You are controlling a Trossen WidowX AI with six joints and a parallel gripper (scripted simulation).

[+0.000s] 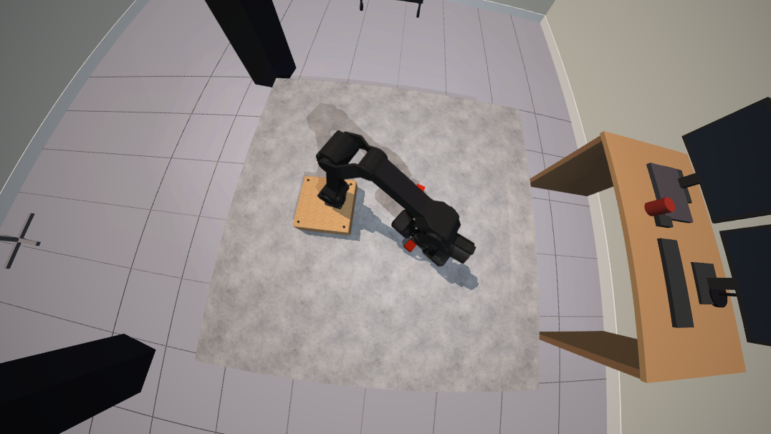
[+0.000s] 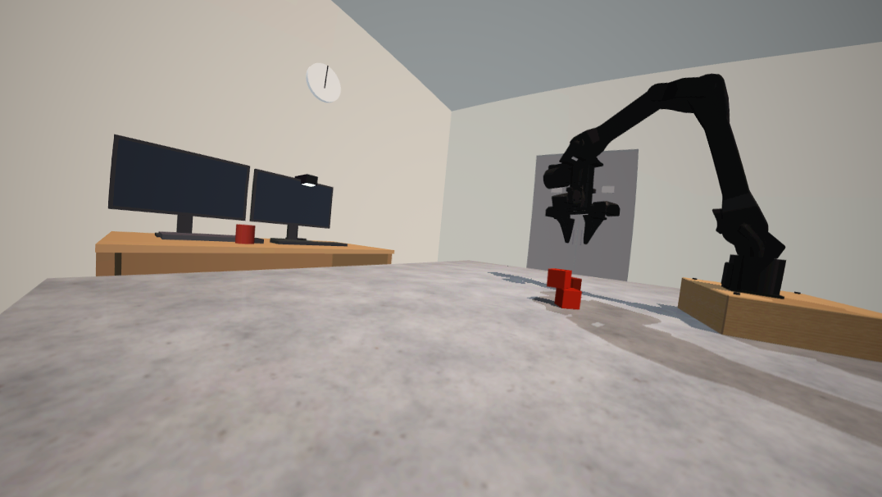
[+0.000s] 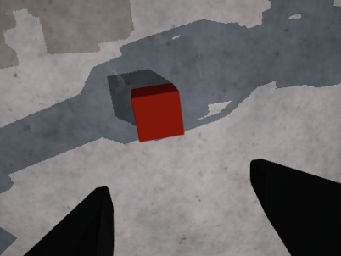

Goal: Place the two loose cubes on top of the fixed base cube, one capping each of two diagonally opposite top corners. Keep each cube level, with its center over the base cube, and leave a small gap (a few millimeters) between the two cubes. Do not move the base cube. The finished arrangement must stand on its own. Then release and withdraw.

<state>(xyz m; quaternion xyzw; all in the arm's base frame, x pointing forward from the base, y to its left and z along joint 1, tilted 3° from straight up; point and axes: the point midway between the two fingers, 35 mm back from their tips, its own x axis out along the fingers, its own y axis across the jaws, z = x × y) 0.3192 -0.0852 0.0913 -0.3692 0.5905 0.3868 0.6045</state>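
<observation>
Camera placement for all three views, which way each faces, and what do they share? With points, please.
Top: high overhead, looking steeply down at the table (image 1: 323, 312) (image 2: 247, 370) (image 3: 42, 97); shows the arm (image 1: 401, 180) (image 2: 731, 154) and its wooden base (image 1: 312, 215) (image 2: 796, 330).
Exterior: low, just above the tabletop, looking across it towards the desk (image 1: 650, 344) (image 2: 364, 249); arm and gripper (image 1: 423, 237) (image 2: 577, 242) (image 3: 181, 183) from the side.
Wrist: near the gripper, facing down; only two fingers show.
Shared by top and wrist: the loose red cube (image 1: 410, 246) (image 3: 159, 115) on the table.

top: high overhead, looking down; exterior: low beside surface (image 1: 323, 323) (image 2: 277, 382), facing room corner; wrist: close above surface (image 3: 178, 220).
</observation>
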